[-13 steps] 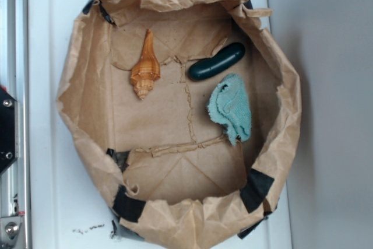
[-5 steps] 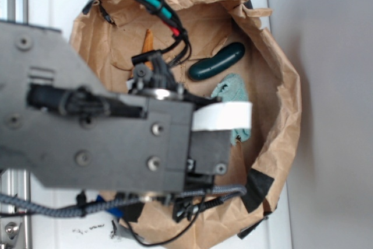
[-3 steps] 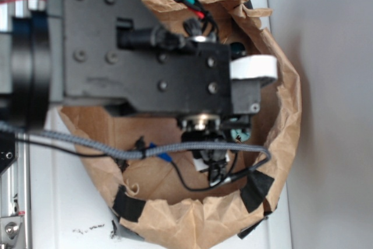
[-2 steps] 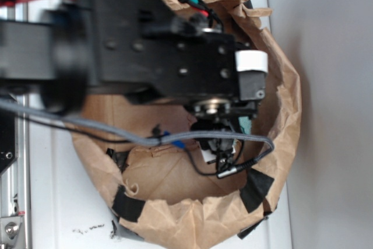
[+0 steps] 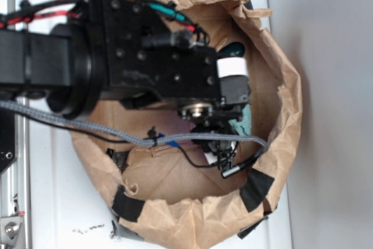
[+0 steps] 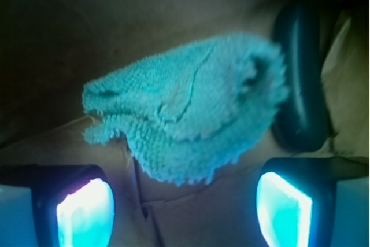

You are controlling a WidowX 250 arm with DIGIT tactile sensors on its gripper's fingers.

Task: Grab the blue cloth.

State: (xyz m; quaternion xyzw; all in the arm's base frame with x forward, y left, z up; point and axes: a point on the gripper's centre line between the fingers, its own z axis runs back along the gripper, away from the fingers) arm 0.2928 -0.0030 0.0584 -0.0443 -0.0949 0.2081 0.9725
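The blue cloth [image 6: 191, 114] is a fuzzy teal rag lying crumpled on the brown paper floor of the bag. In the wrist view it fills the middle, just beyond my gripper [image 6: 185, 206]. The gripper is open, its two glowing pads [image 6: 85, 212] wide apart at the bottom corners, with only bare paper between them. In the exterior view the arm [image 5: 145, 62] covers most of the bag, and only a small corner of the cloth [image 5: 242, 125] shows under the wrist.
A dark green capsule-shaped object [image 6: 300, 79] lies against the cloth's right side; its tip [image 5: 235, 48] peeks out past the arm. The brown paper bag's crumpled walls [image 5: 285, 115] ring everything. A grey cable [image 5: 116, 135] loops across the bag. The seashell is hidden.
The arm swung in over the bag from the left, then settled over the cloth. Since 0.4 s ago the wrist has shifted slightly left, covering the shell and most of the cloth.
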